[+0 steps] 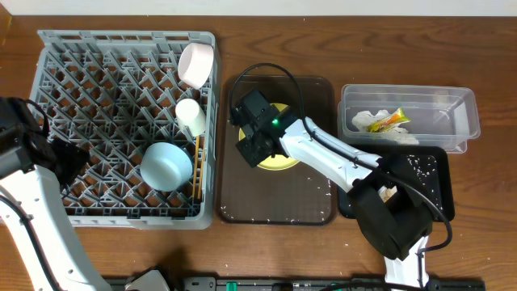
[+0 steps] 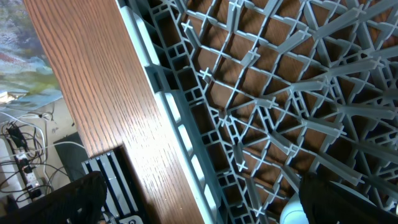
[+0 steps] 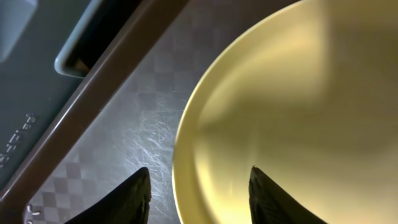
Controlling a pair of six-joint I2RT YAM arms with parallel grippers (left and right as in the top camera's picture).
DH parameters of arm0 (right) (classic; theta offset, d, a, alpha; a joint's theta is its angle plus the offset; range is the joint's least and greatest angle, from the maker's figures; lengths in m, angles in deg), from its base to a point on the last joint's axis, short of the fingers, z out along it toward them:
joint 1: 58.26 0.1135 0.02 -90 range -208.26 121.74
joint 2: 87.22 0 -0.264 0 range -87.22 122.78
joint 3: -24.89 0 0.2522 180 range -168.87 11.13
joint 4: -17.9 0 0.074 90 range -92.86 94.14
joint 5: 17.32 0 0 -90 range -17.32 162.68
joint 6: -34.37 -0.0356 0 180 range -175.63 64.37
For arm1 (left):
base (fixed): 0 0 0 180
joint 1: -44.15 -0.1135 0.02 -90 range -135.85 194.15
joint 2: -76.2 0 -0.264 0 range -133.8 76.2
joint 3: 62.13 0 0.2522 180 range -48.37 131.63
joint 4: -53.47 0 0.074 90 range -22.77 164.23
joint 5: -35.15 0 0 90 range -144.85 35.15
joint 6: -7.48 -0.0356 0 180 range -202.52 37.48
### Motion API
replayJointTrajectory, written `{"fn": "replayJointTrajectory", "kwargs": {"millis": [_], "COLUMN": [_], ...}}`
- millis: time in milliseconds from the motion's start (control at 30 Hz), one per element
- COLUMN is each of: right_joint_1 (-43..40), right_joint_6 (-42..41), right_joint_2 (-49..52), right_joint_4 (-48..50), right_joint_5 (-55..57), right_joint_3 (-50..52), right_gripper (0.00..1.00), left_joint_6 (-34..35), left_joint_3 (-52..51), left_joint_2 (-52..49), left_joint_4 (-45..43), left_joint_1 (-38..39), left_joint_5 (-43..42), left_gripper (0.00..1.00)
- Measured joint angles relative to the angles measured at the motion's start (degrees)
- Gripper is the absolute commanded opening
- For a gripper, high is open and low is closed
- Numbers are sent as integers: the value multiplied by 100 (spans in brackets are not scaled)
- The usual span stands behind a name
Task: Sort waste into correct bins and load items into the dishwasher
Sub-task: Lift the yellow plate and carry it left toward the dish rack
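The yellow plate (image 1: 283,159) lies on the dark-brown serving tray (image 1: 311,202). My right gripper (image 1: 257,139) hangs over the plate's left edge. In the right wrist view the right gripper (image 3: 200,199) is open and straddles the plate's (image 3: 298,106) rim, one finger over the tray (image 3: 124,137), the other over the plate. The grey dishwasher rack (image 1: 89,89) holds the light-blue bowl (image 1: 166,166), two white cups (image 1: 195,65) (image 1: 191,115) and chopsticks (image 1: 199,166). My left gripper (image 1: 65,158) is open and empty over the rack's left wall (image 2: 186,134).
The clear tub (image 1: 452,113) at the right holds a crumpled napkin (image 1: 365,120) and a yellow-green wrapper (image 1: 389,121). The black tray (image 1: 432,182) below it carries rice scraps and is partly hidden by my right arm. Scattered grains lie on the brown tray.
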Motion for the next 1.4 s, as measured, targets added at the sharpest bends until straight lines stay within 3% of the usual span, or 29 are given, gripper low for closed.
{"fn": "replayJointTrajectory", "kwargs": {"millis": [433,467,533,567,700,800,1000,1067,1100,1400], "right_joint_1": [195,195,195,195,195,197,195,195,195,271], "right_joint_6": [17,17,4,22,42,59,92,48,63,120], "right_joint_2": [13,13,13,13,13,7,-37,-57,-66,-149], "right_joint_4": [7,9,15,31,286,496,874,903,901,905], "right_joint_5": [-42,-37,0,11,66,114,291,367,372,678], "right_joint_3": [17,33,85,122,387,581,831,892,911,942], "right_gripper": [43,46,77,99,99,79,22,11,7,1], "left_joint_6": [0,0,0,0,0,-2,-2,0,-2,0], "left_joint_3": [0,0,0,0,0,0,0,0,0,0], "left_joint_2": [0,0,0,0,0,0,0,0,0,0], "left_joint_4": [0,0,0,0,0,0,0,0,0,0], "left_joint_1": [0,0,0,0,0,0,0,0,0,0], "left_joint_5": [-2,-2,0,0,0,0,-2,-2,0,0], "left_gripper": [100,100,100,100,100,100,100,100,100,100]}}
